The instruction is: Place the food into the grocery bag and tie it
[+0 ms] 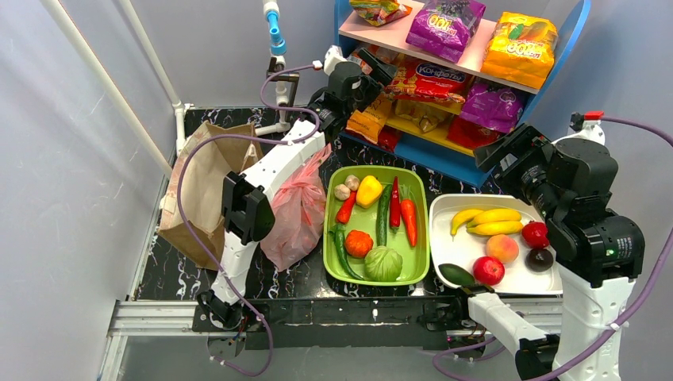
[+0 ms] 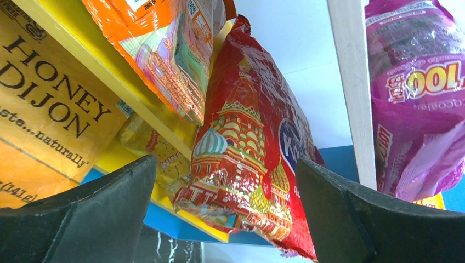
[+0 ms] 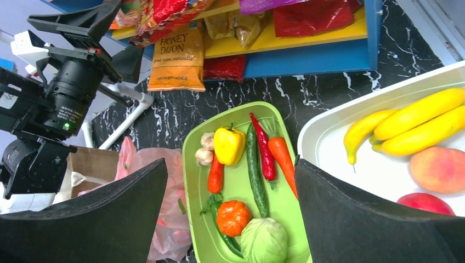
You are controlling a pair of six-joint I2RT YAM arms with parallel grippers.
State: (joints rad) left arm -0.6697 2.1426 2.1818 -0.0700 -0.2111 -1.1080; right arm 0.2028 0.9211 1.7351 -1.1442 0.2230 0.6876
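The left arm's fingers [image 2: 104, 213] stand wide apart, right up at the shelf [image 2: 137, 109] at the top centre of the overhead view. In the left wrist view a red snack packet [image 2: 247, 159] fills the gap between them and, as far as I can tell, touches neither finger. Its long axis runs from the upper centre to the lower right of that frame. Its lower end hangs over the shelf's front edge, so the packet lies straight ahead of the fingers. I judge that a little more forward reach is needed before they close.

The pink grocery bag [image 1: 298, 210] slumps on the counter [image 1: 168, 274] at left-centre of the overhead view, just left of the green tray [image 1: 327, 226]. The right arm's fingers [image 3: 362, 219] are also apart, held high at the right of the overhead view and well away from the shelf. The left arm is clearly the nearer.
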